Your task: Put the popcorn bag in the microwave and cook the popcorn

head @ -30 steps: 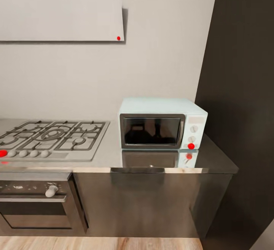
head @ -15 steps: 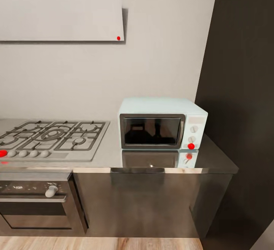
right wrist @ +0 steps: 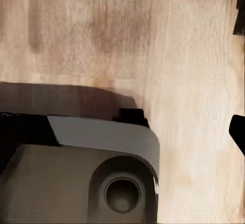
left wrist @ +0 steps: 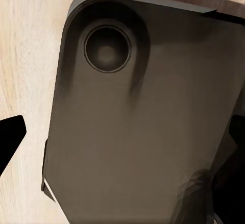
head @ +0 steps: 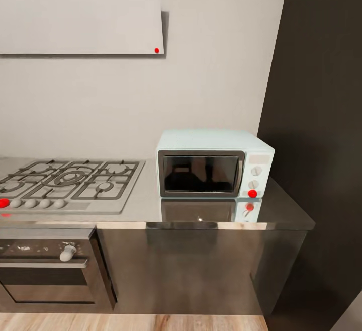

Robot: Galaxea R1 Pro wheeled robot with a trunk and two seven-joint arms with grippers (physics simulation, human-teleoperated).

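Facing the kitchen run: microwave [head: 213, 165] on the steel countertop [head: 151, 205], door shut, dark glass blank, red light at the knob panel; gas hob [head: 68, 182] just beside it, built-in oven [head: 50, 270] beneath, extractor hood [head: 80, 16] above. Popcorn bag nowhere on this stretch of worktop. Wrist cameras aimed down at wood floor [right wrist: 153, 40] and the grey robot base [left wrist: 143, 132]; dark finger edges at the frame margins, too little to judge gripper opening, nothing visibly held. Step judged: locating the bag. Advisable to pan the head along the rest of the counter before committing either arm, then open the door first.
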